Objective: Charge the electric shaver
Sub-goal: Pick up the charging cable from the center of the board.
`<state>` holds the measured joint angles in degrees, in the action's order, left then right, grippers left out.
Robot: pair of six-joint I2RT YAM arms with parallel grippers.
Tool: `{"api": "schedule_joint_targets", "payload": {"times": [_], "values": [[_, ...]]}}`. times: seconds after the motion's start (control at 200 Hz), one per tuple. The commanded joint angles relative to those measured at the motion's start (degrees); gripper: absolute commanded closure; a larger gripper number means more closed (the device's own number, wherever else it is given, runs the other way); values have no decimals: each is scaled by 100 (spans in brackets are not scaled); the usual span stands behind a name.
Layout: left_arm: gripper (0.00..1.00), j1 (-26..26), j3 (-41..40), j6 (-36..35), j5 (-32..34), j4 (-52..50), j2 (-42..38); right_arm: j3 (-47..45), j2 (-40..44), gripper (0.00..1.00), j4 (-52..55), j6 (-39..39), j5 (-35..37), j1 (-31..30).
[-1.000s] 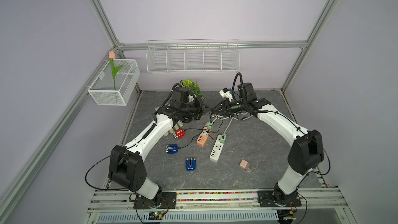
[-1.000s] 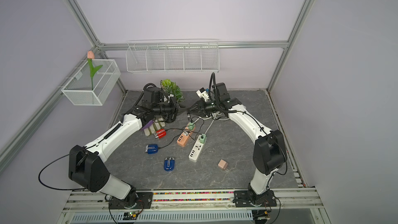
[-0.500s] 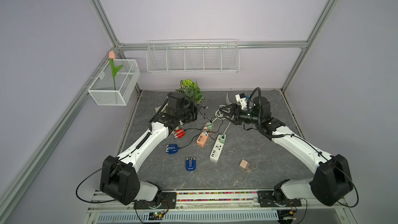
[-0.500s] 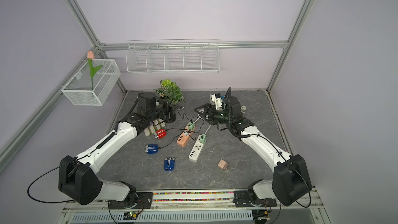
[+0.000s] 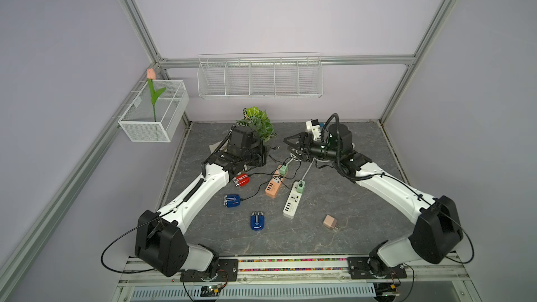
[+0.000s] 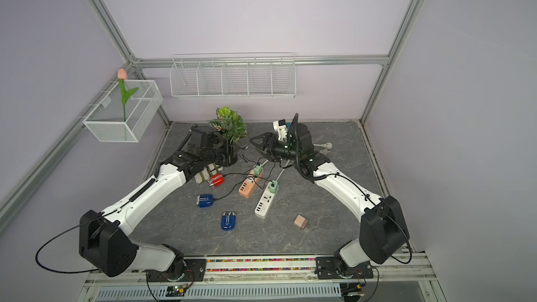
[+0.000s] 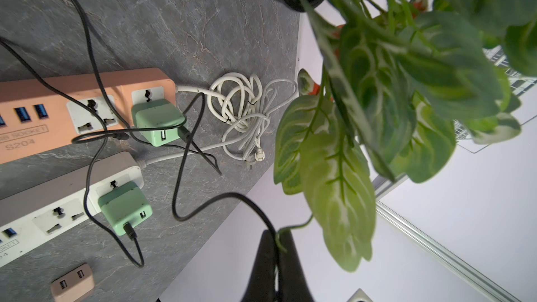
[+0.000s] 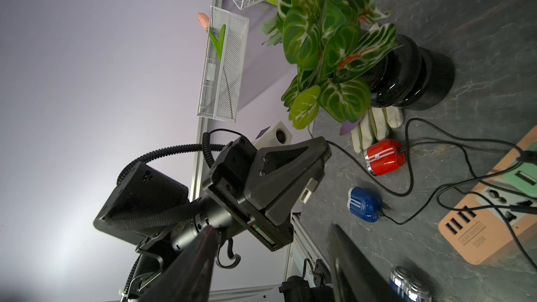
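The left claw is pinched shut on a limp, light black cable that seems to serve the red shaver. Its stiff USB plug looks the surer hold, while the right claw hangs part-open, empty. That shaver lies on the worktop near the orange power strip, whose green adapter is hemmed by crossed cords.

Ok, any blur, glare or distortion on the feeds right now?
Left wrist view: plant leaves near the lens are soft; the orange power strip is sharp. Right wrist view: the right gripper is blurred, the USB plug in the left gripper is crisp, the black vase glints. Both top views: even light, soft shadows.
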<state>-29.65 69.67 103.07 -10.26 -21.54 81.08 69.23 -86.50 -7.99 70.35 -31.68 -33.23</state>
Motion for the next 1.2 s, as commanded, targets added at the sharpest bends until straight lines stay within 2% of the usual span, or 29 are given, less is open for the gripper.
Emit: {"api": "schedule_joint_targets", "payload": {"times": [0.0,0.08,0.195,0.655,0.835,1.01,1.195], "values": [[100,-15,231,129,101,-207,75,334,-233,42,797,307,12,-76],[100,-15,214,110,121,-205,58,529,-375,47,1219,366,-22,-119],[100,-15,196,74,152,-208,44,695,-499,47,1687,391,18,-173],[100,-33,36,83,102,-112,13,1133,-915,52,1693,594,294,-351],[100,-49,34,74,89,-123,21,1102,-897,49,1727,629,439,-358],[100,-64,12,75,71,-150,31,1216,-947,42,1524,626,516,-329],[100,-82,-7,90,53,-142,59,1316,-1006,41,1594,637,461,-330]]}}
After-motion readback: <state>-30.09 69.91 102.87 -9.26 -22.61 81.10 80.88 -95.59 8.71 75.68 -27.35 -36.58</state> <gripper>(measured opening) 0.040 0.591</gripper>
